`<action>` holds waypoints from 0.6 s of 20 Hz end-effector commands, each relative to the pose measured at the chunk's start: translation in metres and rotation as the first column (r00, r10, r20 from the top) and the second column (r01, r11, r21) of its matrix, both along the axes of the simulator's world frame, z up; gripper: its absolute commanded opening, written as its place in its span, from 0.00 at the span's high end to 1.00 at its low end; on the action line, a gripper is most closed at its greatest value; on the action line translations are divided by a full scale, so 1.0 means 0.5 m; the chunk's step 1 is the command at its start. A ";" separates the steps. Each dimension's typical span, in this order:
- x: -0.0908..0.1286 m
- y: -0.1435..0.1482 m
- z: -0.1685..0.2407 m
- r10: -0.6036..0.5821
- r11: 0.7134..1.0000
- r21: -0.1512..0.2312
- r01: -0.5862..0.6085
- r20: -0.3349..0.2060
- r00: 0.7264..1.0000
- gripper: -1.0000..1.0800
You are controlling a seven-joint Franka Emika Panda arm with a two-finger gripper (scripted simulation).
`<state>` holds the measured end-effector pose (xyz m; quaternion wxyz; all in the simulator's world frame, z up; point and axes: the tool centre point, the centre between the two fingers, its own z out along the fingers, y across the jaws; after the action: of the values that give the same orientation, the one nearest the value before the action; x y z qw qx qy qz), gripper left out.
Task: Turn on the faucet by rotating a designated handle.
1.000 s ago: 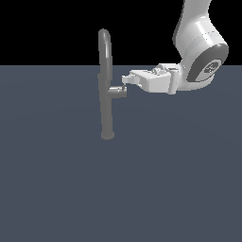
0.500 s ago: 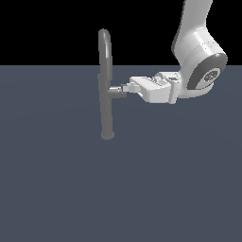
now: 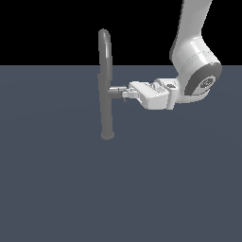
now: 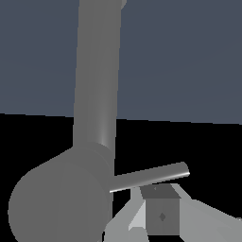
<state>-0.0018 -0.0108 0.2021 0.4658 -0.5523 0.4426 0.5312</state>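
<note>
The faucet (image 3: pixel 107 85) is a tall grey pipe with an arched top, standing on a small round base on the dark floor. A short side stub (image 3: pixel 116 90) sticks out toward the exterior view's right. My gripper (image 3: pixel 125 93) comes in level from the right, its tips at the stub's end. In the wrist view the pipe (image 4: pixel 97 71) and the stub's round end (image 4: pixel 56 198) fill much of the frame's left half. The handle's thin lever rod (image 4: pixel 151 176) lies just over my gripper (image 4: pixel 153 208), whose fingers look closed together and hold nothing.
The white arm (image 3: pixel 194 80) reaches down from the upper right of the exterior view. The dark grey floor (image 3: pixel 118 189) spreads flat around the faucet base. No other objects show.
My gripper has moved mainly down in the exterior view, from just above the stub's end to level with it.
</note>
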 end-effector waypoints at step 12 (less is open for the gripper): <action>0.034 0.005 -0.067 -0.004 1.000 -0.001 0.004 -0.017 1.000 1.00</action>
<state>0.0098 -0.0125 0.1880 0.4676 -0.5509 0.4373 0.5354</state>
